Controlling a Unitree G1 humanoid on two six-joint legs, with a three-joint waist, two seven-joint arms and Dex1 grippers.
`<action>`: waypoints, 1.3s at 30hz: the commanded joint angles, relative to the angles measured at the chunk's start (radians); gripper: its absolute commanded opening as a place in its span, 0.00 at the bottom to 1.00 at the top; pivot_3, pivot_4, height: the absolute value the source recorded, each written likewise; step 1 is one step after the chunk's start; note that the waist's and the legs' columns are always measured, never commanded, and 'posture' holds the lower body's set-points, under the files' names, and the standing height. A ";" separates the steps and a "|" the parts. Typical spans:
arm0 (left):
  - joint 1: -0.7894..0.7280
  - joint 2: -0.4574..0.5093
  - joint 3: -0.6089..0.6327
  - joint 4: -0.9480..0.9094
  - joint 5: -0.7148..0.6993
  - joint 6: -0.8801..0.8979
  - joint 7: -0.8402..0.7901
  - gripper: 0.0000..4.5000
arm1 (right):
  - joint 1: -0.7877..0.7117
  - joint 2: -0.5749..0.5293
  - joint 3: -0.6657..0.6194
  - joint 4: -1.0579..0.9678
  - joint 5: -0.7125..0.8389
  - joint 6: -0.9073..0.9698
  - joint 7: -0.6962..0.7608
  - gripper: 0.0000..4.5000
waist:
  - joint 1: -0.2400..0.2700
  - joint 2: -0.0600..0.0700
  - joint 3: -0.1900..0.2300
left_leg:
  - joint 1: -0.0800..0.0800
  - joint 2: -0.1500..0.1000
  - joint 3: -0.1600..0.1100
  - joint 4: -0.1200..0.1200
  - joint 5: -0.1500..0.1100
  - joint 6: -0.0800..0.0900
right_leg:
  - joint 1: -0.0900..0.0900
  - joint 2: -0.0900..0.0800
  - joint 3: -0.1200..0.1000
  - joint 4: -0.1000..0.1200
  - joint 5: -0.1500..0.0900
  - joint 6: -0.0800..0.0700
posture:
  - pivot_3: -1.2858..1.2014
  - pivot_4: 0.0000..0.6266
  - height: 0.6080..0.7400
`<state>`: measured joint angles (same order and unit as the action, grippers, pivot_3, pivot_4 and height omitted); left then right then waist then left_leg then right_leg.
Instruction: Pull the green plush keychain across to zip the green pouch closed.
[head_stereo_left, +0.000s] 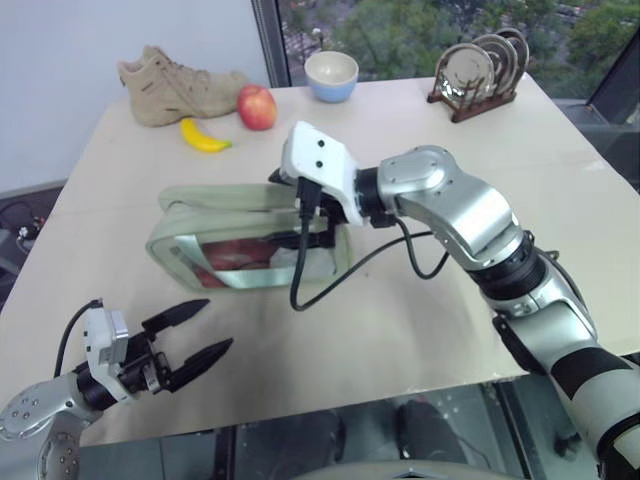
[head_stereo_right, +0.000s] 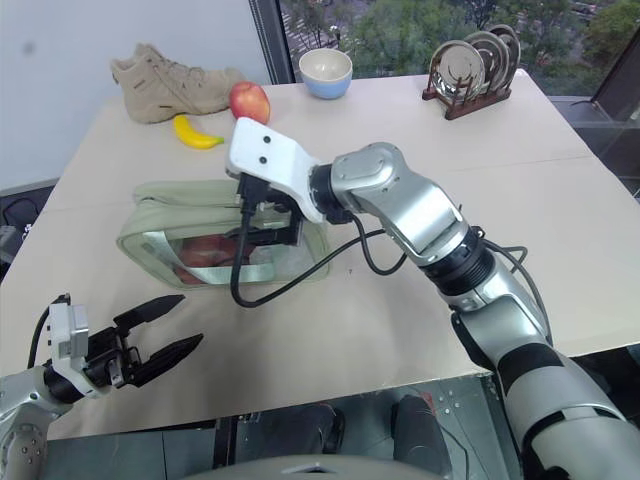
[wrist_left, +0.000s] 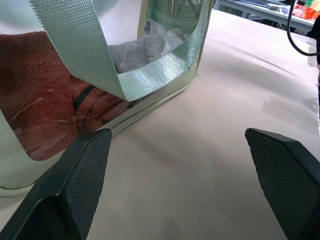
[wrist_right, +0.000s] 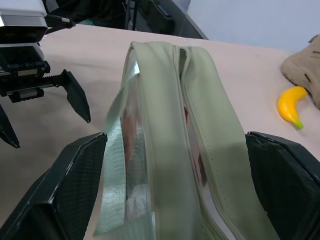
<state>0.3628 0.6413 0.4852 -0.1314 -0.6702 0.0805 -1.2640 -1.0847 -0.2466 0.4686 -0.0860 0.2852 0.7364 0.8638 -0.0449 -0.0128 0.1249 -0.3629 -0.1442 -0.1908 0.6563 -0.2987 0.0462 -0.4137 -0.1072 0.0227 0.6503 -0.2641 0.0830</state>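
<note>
The pouch (head_stereo_left: 215, 235) lies on the bench (head_stereo_left: 400, 330) with red cloth (wrist_left: 40, 95) inside. The right end effector (wrist_right: 175, 170) straddles its top, released; the left end effector (head_stereo_left: 195, 335) is released nearby.

We see a pale sage-green pouch (head_stereo_left: 215, 215) with clear sides showing dark red cloth and a woven mint ribbon strap (wrist_left: 100, 60). Behind the pouch lie a yellow banana (head_stereo_left: 203, 137), red apple (head_stereo_left: 257, 107), tan boot (head_stereo_left: 175, 87) and blue-and-cream bowl (head_stereo_left: 331, 76).
</note>
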 joint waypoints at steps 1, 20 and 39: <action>0.005 0.011 0.024 -0.018 -0.010 -0.016 -0.008 1.00 | -0.001 0.007 0.002 -0.024 -0.015 -0.018 0.014 1.00 | 0.000 0.000 0.000 | 0.000 0.000 0.000 0.000 0.000 0.000 | 0.000 0.000 0.000 0.000 0.000 0.000 | 0.52 0.24 1.00; 0.031 -0.011 0.015 -0.031 -0.005 -0.036 0.008 1.00 | 0.021 0.018 0.017 0.060 -0.114 -0.071 0.052 0.01 | 0.001 0.003 0.002 | 0.001 0.000 0.002 0.000 0.000 0.000 | 0.000 0.000 0.001 0.002 0.000 0.000 | 0.52 0.24 1.00; -0.068 -0.030 -0.053 -0.011 0.004 -0.019 0.057 1.00 | 0.147 -0.378 -0.302 -0.030 -0.029 -0.337 0.247 0.01 | 0.006 0.002 0.001 | -0.001 0.001 0.001 -0.002 0.000 0.000 | 0.000 -0.002 0.000 -0.003 0.000 0.000 | 0.52 0.24 1.00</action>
<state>0.3040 0.6153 0.4324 -0.1352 -0.6591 0.0594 -1.2206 -0.9359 -0.5982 0.2310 -0.1002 0.2566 0.4862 1.0947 -0.0390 -0.0107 0.1263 -0.3638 -0.1430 -0.1899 0.6548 -0.2988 0.0461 -0.4135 -0.1093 0.0227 0.6477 -0.2641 0.0830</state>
